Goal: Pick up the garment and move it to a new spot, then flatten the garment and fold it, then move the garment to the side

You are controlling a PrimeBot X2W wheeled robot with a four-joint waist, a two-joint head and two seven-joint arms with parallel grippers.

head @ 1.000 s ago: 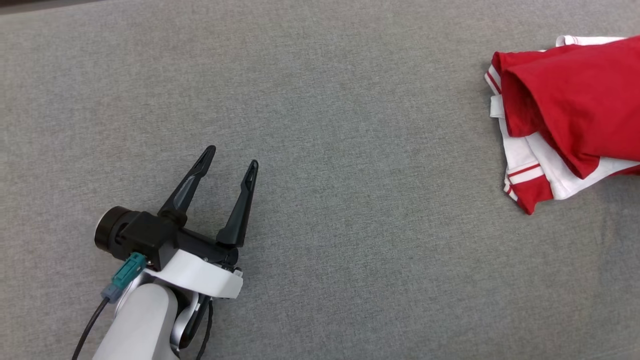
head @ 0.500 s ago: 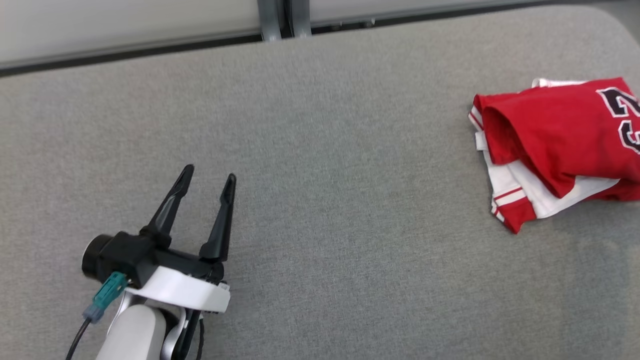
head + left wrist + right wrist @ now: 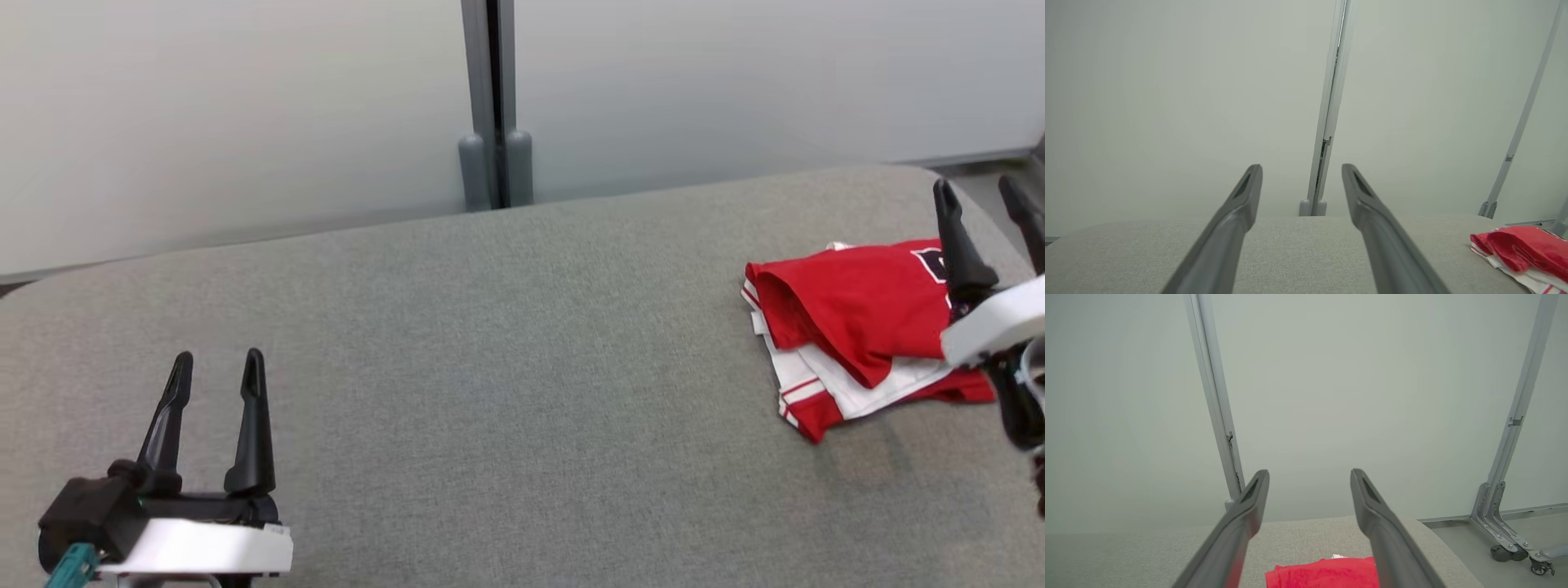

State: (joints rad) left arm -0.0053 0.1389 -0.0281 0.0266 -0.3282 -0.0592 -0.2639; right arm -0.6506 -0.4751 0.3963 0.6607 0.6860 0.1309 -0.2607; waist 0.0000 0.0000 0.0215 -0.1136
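Note:
The garment (image 3: 849, 310) is a red and white jersey, folded into a small pile at the right end of the grey padded table (image 3: 522, 343). My right gripper (image 3: 976, 186) hangs open over the pile's right part, nothing between its fingers. From the right wrist view the gripper (image 3: 1309, 473) points at the wall, with the garment (image 3: 1327, 573) low between its fingers. My left gripper (image 3: 218, 359) stands open and empty at the lower left, far from the pile. In the left wrist view the gripper (image 3: 1301, 168) is spread, and the garment (image 3: 1523, 249) lies at the lower right.
A pale partition wall with a grey post (image 3: 490, 106) runs behind the table. The table's rounded right end (image 3: 1437, 547) drops to the floor, where a wheeled partition foot (image 3: 1506, 539) stands. Bare grey padding stretches between the two grippers.
The head camera has tilted up, bringing the wall into view. My right gripper has come into view over the garment, open. The left gripper now points straight instead of slanting right.

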